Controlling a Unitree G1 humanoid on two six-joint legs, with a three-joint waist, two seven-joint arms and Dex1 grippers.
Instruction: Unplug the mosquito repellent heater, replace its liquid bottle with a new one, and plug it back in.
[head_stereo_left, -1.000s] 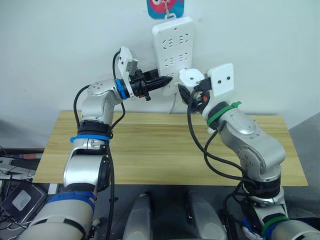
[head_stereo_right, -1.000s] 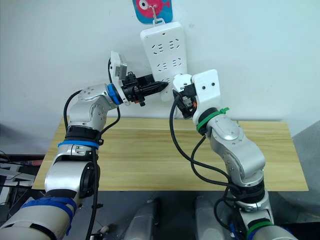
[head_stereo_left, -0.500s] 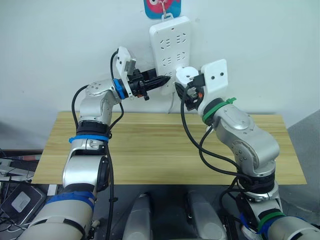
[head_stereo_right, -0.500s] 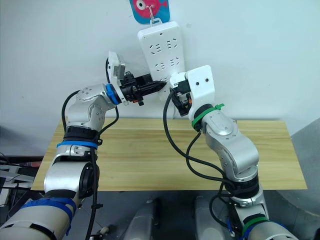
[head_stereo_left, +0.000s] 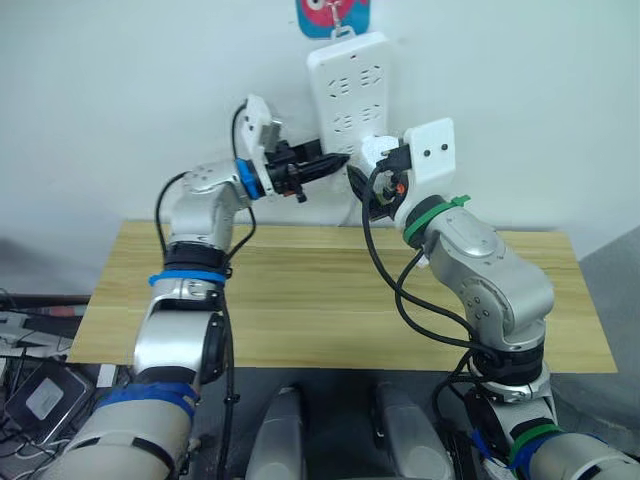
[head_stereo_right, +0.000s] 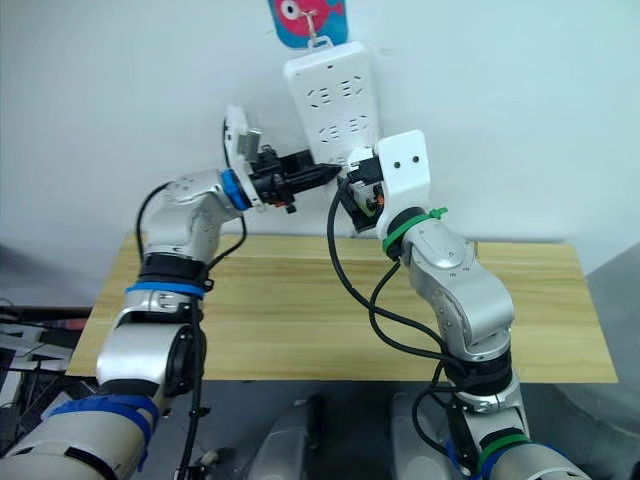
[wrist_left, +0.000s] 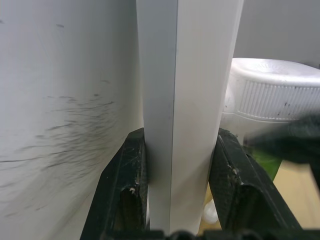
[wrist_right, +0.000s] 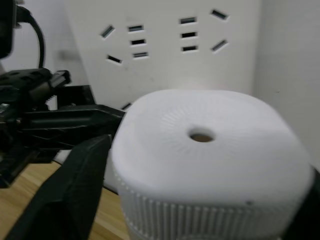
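**Heater being released at the strip**

I count one small white rounded plastic mosquito repellent heater (wrist_right: 210, 165), with my right gripper (head_stereo_left: 385, 165) opening around it, against the lower end of the one long white wall-hung power strip (head_stereo_left: 350, 95). Its prongs are hidden. My left gripper (wrist_left: 177, 185) clamps the strip's edge beside it. Since half a second ago, the heater sits closer against the strip.

You've got the long white plastic power strip (head_stereo_left: 349, 100) hanging on the wall above the light wooden table (head_stereo_left: 300, 300). Your left gripper (head_stereo_left: 335, 162) sits at its lower left edge, and your right gripper (head_stereo_left: 383, 168) is opening around the small white rounded heater (head_stereo_left: 377, 151) against its bottom (fingers mostly hidden).
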